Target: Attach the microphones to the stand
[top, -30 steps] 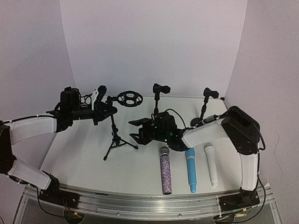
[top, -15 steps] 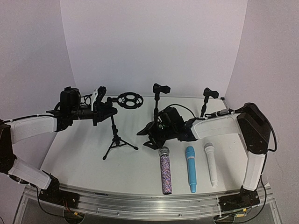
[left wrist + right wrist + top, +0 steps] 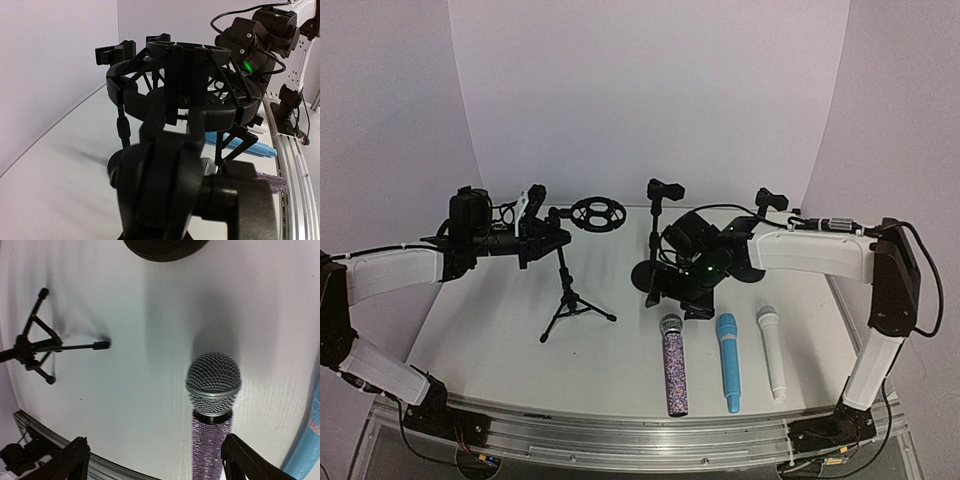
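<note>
Left arm: reaches in from the left side with the forearm near level. The left gripper (image 3: 536, 238) sits at the head of the tripod stand (image 3: 566, 300), just below its shock-mount ring (image 3: 595, 213). The left wrist view is filled by the black mount, and the jaws are clamped on it. Right arm: elbow high at the right edge, forearm running level toward the middle, wrist bent downward. The right gripper (image 3: 678, 296) hangs over the head of the glittery purple microphone (image 3: 675, 368) without touching it. In the right wrist view the jaws are wide apart and empty, with one fingertip (image 3: 75, 460) to either side of the silver mesh head. Microphones, count three: glittery purple, light blue microphone (image 3: 728, 362), white microphone (image 3: 772, 352). They lie side by side on the surface (image 3: 480, 330) near its front edge, apart from one another, heads pointing away from the arm bases. Stands, count three: the tripod at left, plus the middle clip stand (image 3: 665, 189) and the right clip stand (image 3: 770, 200) at the back.
</note>
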Motion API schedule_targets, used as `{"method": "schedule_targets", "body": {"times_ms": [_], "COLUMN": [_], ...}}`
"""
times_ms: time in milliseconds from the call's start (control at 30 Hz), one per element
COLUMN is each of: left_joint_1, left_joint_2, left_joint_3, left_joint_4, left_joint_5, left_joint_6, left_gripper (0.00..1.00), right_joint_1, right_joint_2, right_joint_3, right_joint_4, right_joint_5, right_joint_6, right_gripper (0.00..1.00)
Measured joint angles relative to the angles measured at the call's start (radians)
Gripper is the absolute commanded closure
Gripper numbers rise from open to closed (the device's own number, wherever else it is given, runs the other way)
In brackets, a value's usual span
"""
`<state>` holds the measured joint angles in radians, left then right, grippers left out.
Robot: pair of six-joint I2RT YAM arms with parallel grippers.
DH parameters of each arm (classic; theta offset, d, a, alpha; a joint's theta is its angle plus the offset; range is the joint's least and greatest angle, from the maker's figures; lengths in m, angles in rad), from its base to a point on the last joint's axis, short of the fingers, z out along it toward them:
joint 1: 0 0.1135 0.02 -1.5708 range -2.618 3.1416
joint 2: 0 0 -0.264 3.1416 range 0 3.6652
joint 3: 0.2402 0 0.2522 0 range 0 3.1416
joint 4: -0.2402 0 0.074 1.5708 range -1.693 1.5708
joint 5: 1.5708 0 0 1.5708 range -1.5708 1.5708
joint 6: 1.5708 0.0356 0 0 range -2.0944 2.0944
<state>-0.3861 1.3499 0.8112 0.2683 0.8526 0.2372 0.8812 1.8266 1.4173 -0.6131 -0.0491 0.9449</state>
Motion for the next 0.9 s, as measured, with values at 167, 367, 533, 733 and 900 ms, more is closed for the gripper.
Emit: {"method": "schedule_targets", "body": {"times_ms": [167,367,533,733,900], "left_joint_1": [0.000,0.000,0.000,-0.001,-0.001], "left_joint_2": [0.009,0.026,0.026,0.027,0.027], "left_joint_3": [0.029,0.061,0.066,0.066,0.066], "left_joint_4": [-0.040,-0.084,-0.106,-0.132,-0.143], "left_joint_5": [0.004,0.017,0.028,0.035,0.036], "left_joint_6": [0.008,0.016,0.016,0.016,0.017], "left_gripper": [0.91,0.89,0.86,0.86,0.85], "right_joint_1": [0.005,0.010,0.024,0.037,0.039], "right_joint_2": [0.005,0.062,0.131,0.188,0.210], "right_joint_3": [0.000,0.000,0.001,0.009,0.013], "right_joint_4": [-0.119,-0.165,-0.174,-0.180,-0.182], "right_joint_5": [0.044,0.049,0.025,0.005,-0.003], "right_joint_6": [-0.061,-0.101,-0.120,-0.133,-0.138], "right_gripper": [0.11,0.20,0.29,0.45,0.78]}}
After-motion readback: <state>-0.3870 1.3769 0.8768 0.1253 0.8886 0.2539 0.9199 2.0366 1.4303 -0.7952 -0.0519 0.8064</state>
